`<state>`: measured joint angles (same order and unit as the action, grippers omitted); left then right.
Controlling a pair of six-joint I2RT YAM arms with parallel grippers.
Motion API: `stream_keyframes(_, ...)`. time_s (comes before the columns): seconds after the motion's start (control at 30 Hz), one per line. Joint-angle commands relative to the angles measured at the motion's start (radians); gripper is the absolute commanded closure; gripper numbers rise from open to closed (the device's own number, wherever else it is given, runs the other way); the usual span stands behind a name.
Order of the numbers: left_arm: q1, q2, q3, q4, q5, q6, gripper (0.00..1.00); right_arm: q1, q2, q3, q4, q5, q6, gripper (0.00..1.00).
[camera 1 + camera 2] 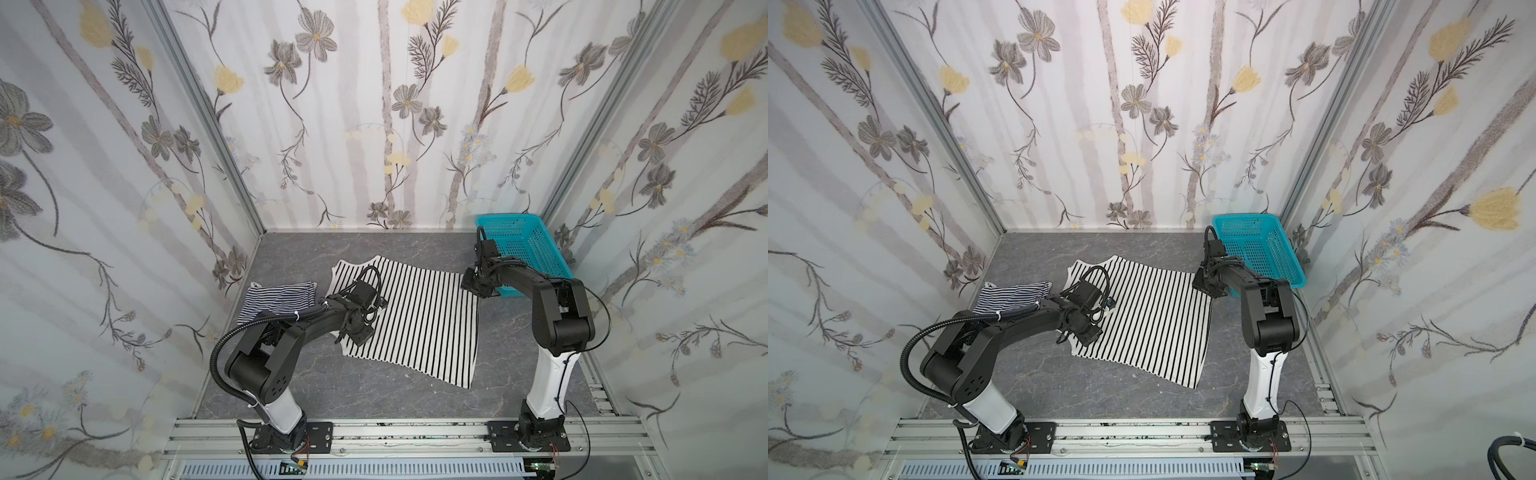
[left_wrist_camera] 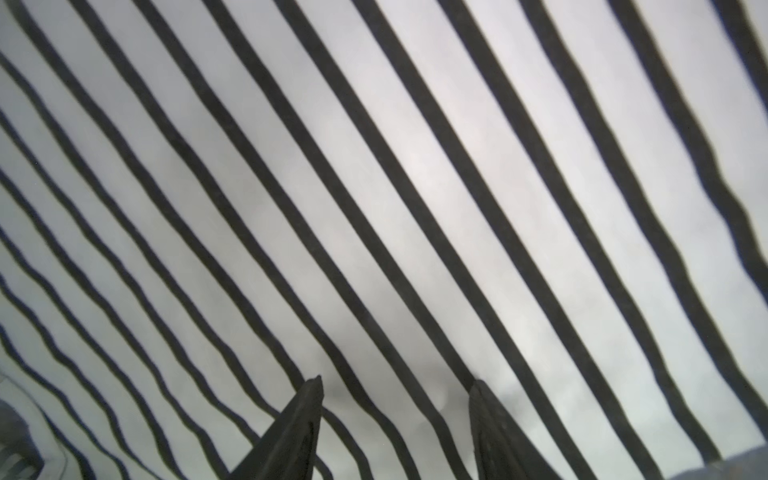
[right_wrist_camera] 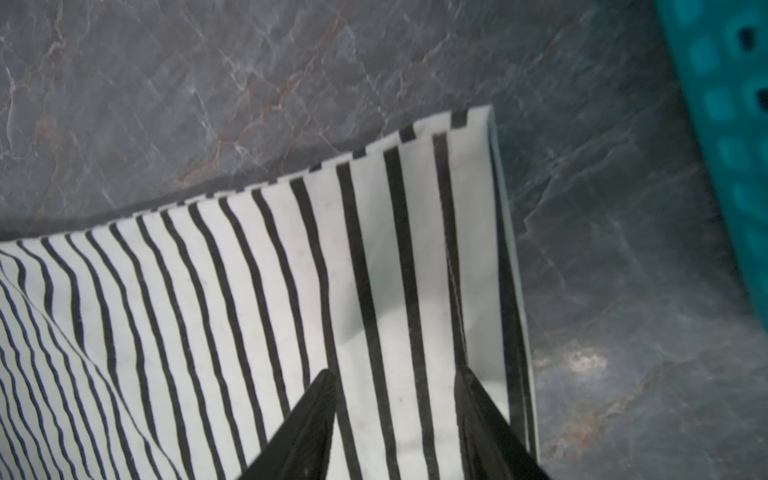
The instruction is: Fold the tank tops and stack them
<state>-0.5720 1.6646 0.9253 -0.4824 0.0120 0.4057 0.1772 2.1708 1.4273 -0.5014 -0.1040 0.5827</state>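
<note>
The tank top with wide black-and-white stripes point(image 1: 424, 320) point(image 1: 1154, 316) lies spread flat on the grey marble table in both top views. The thin navy-striped tank top point(image 1: 274, 297) point(image 1: 1009, 297) lies folded to its left, partly behind my left arm. My left gripper point(image 1: 355, 332) point(image 2: 397, 380) points down at the wide-striped top's left side; its fingers stand apart with only flat cloth point(image 2: 374, 166) between them. My right gripper point(image 1: 478, 286) point(image 3: 395, 371) hovers open over that top's far right corner point(image 3: 457, 137), nothing pinched.
A teal perforated basket point(image 1: 523, 245) point(image 1: 1258, 245) point(image 3: 723, 145) stands at the back right, close beside my right gripper. Flowered walls enclose the table point(image 1: 332, 386) on three sides. An aluminium rail point(image 1: 415, 432) with both arm bases runs along the front edge.
</note>
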Motion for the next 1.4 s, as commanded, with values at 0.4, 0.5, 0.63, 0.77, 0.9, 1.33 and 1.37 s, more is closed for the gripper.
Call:
stream_keyframes(0.4,0.110,-0.048,0.132,0.025,-0.062,-0.013,0.41,0.295,-0.294,-0.269,0.037,0.114,0.041,0.51)
stream_keyframes(0.5,0.176,0.023,0.185,0.040,-0.057,-0.007,0.41,0.366,-0.330,-0.351,0.065,0.131,0.070,0.50)
stream_keyframes(0.63,0.248,0.104,0.222,0.054,-0.056,0.003,0.42,0.423,-0.369,-0.453,0.105,0.134,0.119,0.50)
stream_keyframes(0.77,0.263,0.135,0.197,0.059,-0.056,0.015,0.42,0.430,-0.388,-0.545,0.141,0.129,0.143,0.50)
stream_keyframes(0.9,0.263,0.117,0.145,0.065,-0.031,0.012,0.43,0.428,-0.382,-0.588,0.152,0.133,0.142,0.50)
stream_keyframes(1.33,0.179,-0.061,-0.098,0.062,-0.025,-0.019,0.42,0.252,-0.340,-0.574,0.132,0.116,0.049,0.49)
stream_keyframes(1.37,0.171,-0.077,-0.114,0.062,-0.031,-0.019,0.42,0.245,-0.335,-0.567,0.126,0.116,0.045,0.49)
